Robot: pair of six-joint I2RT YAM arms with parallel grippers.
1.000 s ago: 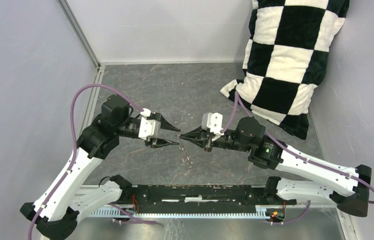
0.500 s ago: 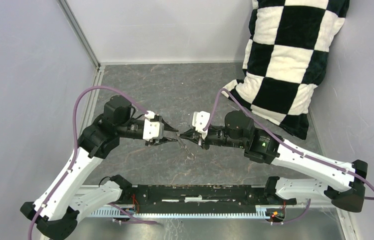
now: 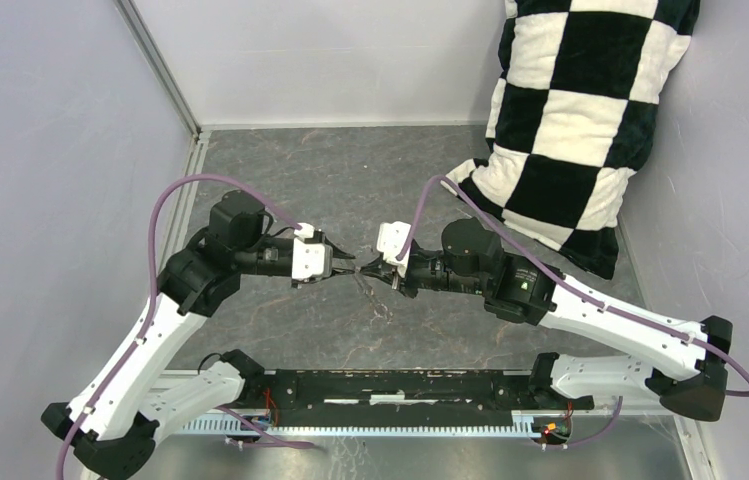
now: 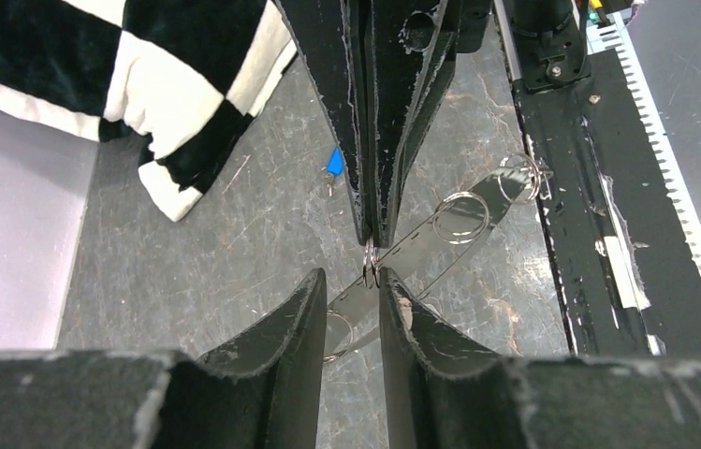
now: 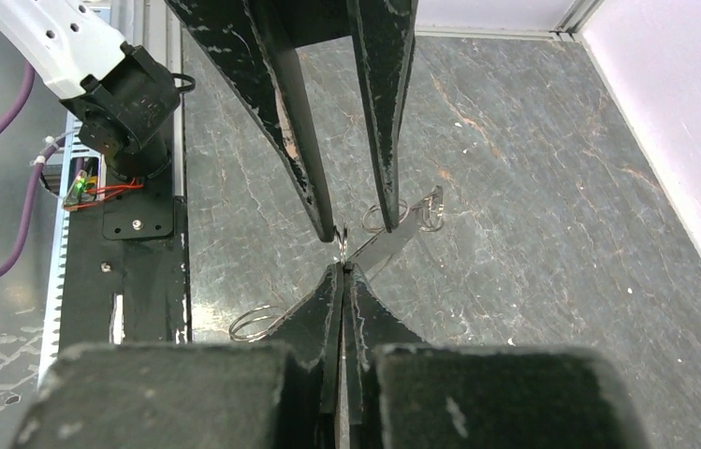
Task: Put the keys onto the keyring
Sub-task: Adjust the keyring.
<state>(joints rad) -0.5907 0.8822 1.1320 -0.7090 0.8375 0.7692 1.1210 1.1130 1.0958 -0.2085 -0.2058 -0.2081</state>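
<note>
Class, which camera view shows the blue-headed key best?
The left wrist view: the blue-headed key lies in plain sight on the grey table near the checkered pillow. The top external and right wrist views show no sign of it.

The left gripper [image 3: 350, 268] and right gripper [image 3: 363, 270] stand tip to tip; checkered pillow [image 3: 580, 130] fills far right corner; table [image 3: 350, 170] beyond lies open.

Loudest thing here is the pillow [image 3: 590, 120], all big black-and-white checks. The table [image 3: 350, 180] is dark grey with a veiny, marbled stone look. The left arm [image 3: 135, 360] and right arm [image 3: 620, 320] are white with black joints and purple cables [image 3: 156, 235]. The left gripper [image 4: 351, 295] and right gripper [image 4: 372, 236] are matte black with pale scuffed edges. The tiny key [image 4: 334, 163] has a bright blue head.
</note>
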